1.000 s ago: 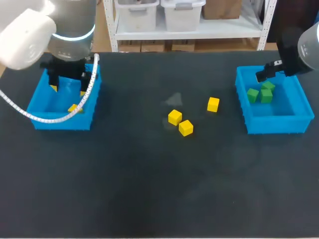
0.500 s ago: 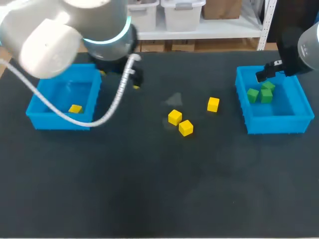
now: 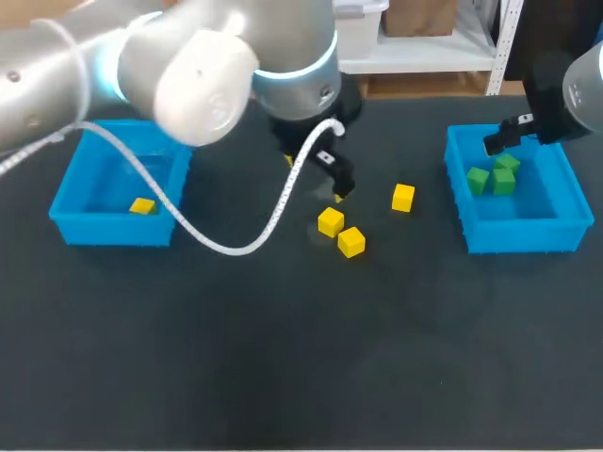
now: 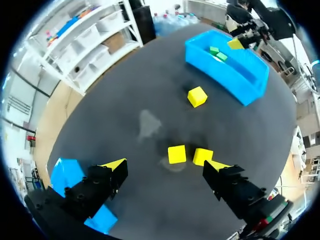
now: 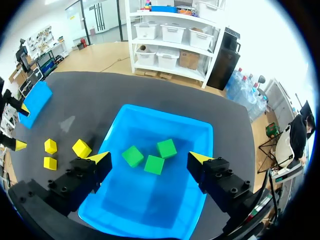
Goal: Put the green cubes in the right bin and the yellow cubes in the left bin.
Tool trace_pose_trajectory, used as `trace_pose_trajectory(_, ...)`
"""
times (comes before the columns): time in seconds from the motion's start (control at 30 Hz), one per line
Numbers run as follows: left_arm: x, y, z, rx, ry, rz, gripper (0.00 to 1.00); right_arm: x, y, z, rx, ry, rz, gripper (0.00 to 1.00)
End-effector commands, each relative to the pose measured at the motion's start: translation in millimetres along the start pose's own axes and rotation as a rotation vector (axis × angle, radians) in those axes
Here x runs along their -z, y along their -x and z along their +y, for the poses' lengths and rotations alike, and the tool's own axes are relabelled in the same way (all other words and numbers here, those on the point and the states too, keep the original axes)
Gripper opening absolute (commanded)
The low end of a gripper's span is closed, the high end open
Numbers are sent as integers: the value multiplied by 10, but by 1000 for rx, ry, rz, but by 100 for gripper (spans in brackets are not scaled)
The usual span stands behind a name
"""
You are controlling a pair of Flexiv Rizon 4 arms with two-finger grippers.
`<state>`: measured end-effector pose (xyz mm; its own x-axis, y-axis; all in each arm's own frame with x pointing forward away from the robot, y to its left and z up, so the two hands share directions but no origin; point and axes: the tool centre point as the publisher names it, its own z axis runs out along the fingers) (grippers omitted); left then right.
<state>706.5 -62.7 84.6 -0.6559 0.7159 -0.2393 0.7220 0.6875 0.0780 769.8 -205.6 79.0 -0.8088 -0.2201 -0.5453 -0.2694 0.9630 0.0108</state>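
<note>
Since the earlier frames, the left arm is swinging away from the left bin (image 3: 66,224) to the middle of the table (image 3: 283,377). The right arm is keeping its place.

In the head view, the left gripper (image 3: 313,179) is hanging just above a pair of yellow cubes (image 3: 331,221) that are lying just beside each other. A single yellow cube (image 3: 403,197) is lying near them, toward the right bin (image 3: 513,237). One more yellow cube (image 3: 142,205) is resting inside the left bin. Three green cubes (image 3: 504,180) are sitting in the right bin, under the right gripper (image 3: 499,143).

In the left wrist view, the left gripper (image 4: 167,166) is holding its jaws spread wide and is gripping nothing; the pair of yellow cubes (image 4: 176,154) is lying between and just ahead of the fingers.

In the right wrist view, the right gripper (image 5: 149,158) is also keeping its jaws spread and empty above the right bin (image 5: 165,112), and the green cubes (image 5: 166,148) are lying close together on its floor.
</note>
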Motion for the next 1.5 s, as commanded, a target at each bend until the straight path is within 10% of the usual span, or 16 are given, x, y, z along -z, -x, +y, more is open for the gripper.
trace_pose_trajectory(0.03,-129,192,-16,-9,-7,103,100,-2,-11,11,-1,-6,-4,100)
trace_pose_trajectory(1.5,-808,-88,29,124,-18,266,100,-2,-11,11,-1,-6,-4,100)
